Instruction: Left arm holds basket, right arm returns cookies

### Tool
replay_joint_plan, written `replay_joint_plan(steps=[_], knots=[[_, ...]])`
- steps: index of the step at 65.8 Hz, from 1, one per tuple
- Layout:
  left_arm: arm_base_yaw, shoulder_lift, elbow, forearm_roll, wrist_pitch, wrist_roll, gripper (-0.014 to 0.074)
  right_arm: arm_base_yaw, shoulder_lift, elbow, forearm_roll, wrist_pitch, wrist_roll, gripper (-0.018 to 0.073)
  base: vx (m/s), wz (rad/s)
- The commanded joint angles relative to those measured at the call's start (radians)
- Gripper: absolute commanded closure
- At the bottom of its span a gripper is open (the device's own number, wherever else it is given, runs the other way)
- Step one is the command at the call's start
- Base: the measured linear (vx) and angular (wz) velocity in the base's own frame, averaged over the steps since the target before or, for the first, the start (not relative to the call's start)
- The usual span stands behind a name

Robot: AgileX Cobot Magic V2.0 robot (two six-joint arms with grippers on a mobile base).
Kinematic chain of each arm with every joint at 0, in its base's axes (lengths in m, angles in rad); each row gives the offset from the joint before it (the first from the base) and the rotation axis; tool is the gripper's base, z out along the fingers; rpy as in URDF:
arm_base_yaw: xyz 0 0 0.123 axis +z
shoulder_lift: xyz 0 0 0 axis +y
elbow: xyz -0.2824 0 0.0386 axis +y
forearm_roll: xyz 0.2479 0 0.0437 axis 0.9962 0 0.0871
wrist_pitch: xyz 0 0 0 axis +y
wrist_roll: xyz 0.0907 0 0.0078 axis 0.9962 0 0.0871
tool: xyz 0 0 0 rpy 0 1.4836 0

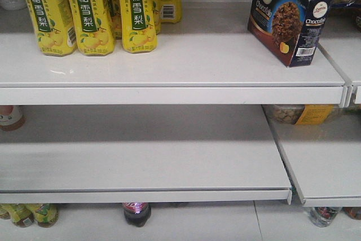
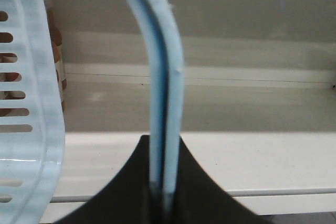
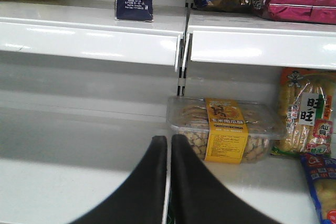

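Only the grippers show. The left gripper [image 2: 160, 203] appears as two matte black fingers that flare outward into a broad, curved wedge. The right gripper [image 3: 169, 182] has the same smooth black wedge-shaped fingers [image 3: 199, 192], without visible screws, cables or markings.

Reading "Chocofello" on front face and right side panel of dark navy cookie carton [image 1: 287, 16], sitting near right end of top shelf [image 1: 169, 86]; round logos there too small to read; barcode showing on side panel, digits unreadable. Reading "冰糖雪梨" down green label bands of yellow bottles [image 1: 90, 12] standing at left end of same shelf. Reading "旺旺" on snack bag [image 3: 307, 111] at right edge of lower shelf. Showing print on yellow label of clear biscuit tub [image 3: 226, 129], too blurred to read.
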Motion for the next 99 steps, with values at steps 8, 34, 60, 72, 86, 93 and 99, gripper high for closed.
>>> replay_joint_plan(steps=[8,34,60,72,86,93,99], knots=[[-0.006,-0.018,-0.031,0.011,-0.112,0.010,0.0599,-0.007,0.011,-0.028,-0.010,-0.070,0.000,0.0570,0.00,0.00],[-0.006,-0.018,-0.031,0.011,-0.112,0.010,0.0599,-0.007,0.011,-0.027,-0.010,-0.071,0.000,0.0570,0.00,0.00],[-0.006,-0.018,-0.031,0.011,-0.112,0.010,0.0599,-0.073,0.008,0.056,0.038,-0.172,-0.001,0.0570,0.00,0.00],[-0.006,-0.018,-0.031,0.011,-0.112,0.010,0.0599,-0.073,-0.096,0.196,0.035,-0.323,-0.001,0.0570,0.00,0.00],[-0.006,-0.018,-0.031,0.011,-0.112,0.010,0.0599,-0.069,-0.110,0.193,0.035,-0.288,-0.001,0.0570,0.00,0.00],[-0.006,-0.018,-0.031,0.011,-0.112,0.010,0.0599,-0.069,-0.110,0.193,0.035,-0.288,-0.001,0.0570,0.00,0.00],[-0.006,-0.018,-0.031,0.011,-0.112,0.010,0.0599,-0.069,-0.109,0.193,0.035,-0.287,-0.001,0.0570,0.00,0.00]])
